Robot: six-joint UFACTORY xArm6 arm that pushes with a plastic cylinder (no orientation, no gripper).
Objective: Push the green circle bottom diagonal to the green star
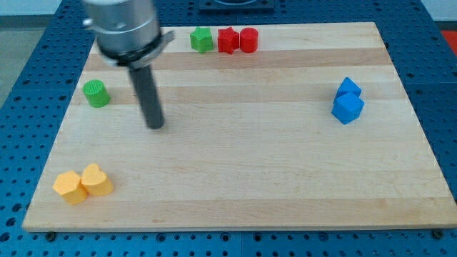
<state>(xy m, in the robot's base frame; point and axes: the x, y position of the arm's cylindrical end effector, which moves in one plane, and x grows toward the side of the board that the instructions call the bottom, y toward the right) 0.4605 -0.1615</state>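
The green circle [96, 93] stands near the board's left edge, in the upper left of the view. The green star [202, 40] sits at the board's top edge, to the right of and above the circle. My tip [155, 126] rests on the board to the right of the green circle and a little below it, a clear gap apart. The rod rises toward the view's top left, and the arm's body hides part of the board's upper left corner.
A red star [228, 40] and a red circle [248, 40] stand right of the green star. Two blue blocks [348, 101] touch at the right. A yellow hexagon [70, 187] and a yellow heart-like block [96, 180] sit at the bottom left. The wooden board [250, 157] lies on a blue perforated table.
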